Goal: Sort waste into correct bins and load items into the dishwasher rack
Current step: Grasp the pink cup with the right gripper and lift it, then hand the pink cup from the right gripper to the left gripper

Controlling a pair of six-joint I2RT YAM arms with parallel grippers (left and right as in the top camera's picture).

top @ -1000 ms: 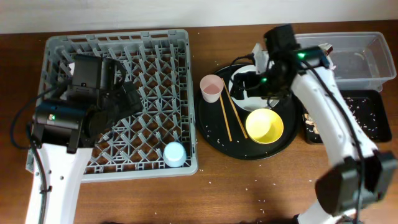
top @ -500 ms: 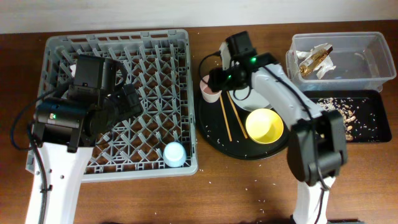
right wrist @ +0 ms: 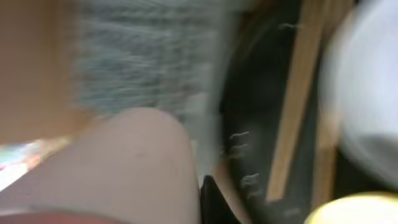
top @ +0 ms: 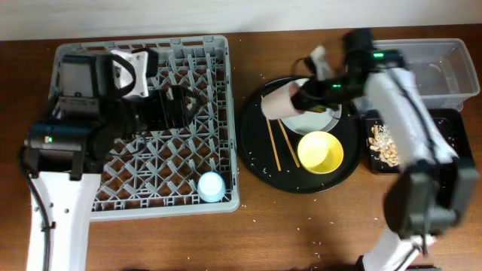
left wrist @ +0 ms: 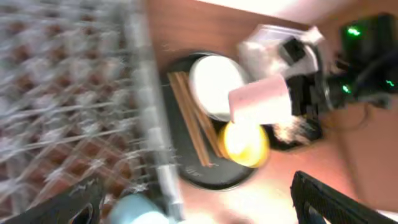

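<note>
My right gripper (top: 295, 98) is shut on the small pink cup (top: 276, 106), which hangs tilted above the left part of the round black tray (top: 256, 162). In the right wrist view the pink cup (right wrist: 118, 168) fills the lower left beside one dark fingertip (right wrist: 211, 202). On that tray lie the pale plate (top: 320, 118), the yellow bowl (top: 320, 150) and the chopsticks (top: 277, 143). A blue cup (top: 212, 186) stands in the grey dishwasher rack (top: 218, 53). My left gripper (top: 179, 105) hovers open over the rack, holding nothing. Beige scraps (top: 384, 144) lie in the black bin (top: 444, 147).
The clear tub (top: 444, 71) stands at the back right, its left end hidden by my right arm. The brown table (top: 316, 226) in front of the round tray is clear. The left wrist view is blurred, showing the pink cup (left wrist: 259, 99) above the plate (left wrist: 214, 84).
My right gripper has shut on the pink cup and lifted it off the round tray, tilting it. My left gripper has swung right over the rack.
</note>
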